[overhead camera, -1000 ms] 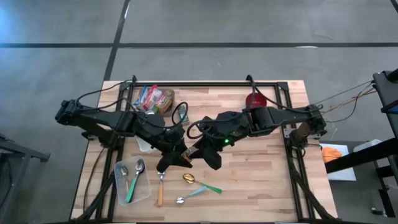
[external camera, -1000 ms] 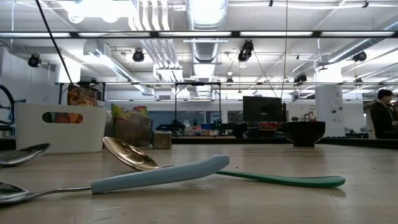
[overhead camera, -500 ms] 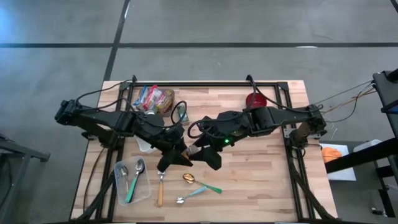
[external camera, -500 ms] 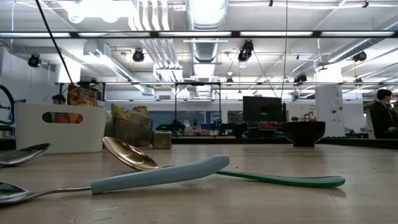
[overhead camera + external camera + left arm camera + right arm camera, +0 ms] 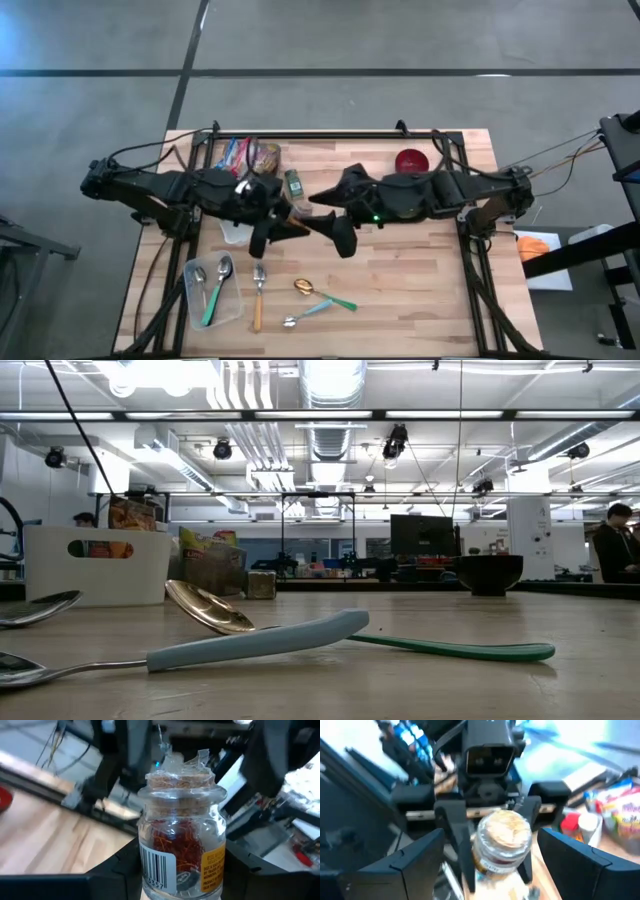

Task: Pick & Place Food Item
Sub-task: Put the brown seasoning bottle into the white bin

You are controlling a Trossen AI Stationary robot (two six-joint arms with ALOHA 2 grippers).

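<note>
A small clear glass jar (image 5: 181, 845), cork-stoppered, filled with red threads and labelled with a barcode and a yellow sticker, is gripped above mid-table by the left gripper (image 5: 290, 222), while the right gripper (image 5: 492, 860) is spread open around it.

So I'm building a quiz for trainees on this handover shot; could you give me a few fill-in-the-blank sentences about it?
1. The glass jar holds thin threads coloured ____.
2. The jar is gripped by the ____ hand.
3. The right hand has its fingers ____, one on each side of the jar.
4. On the table, the gold spoon rests against a handle coloured light ____.

Missing words: red; left; open; blue
</note>
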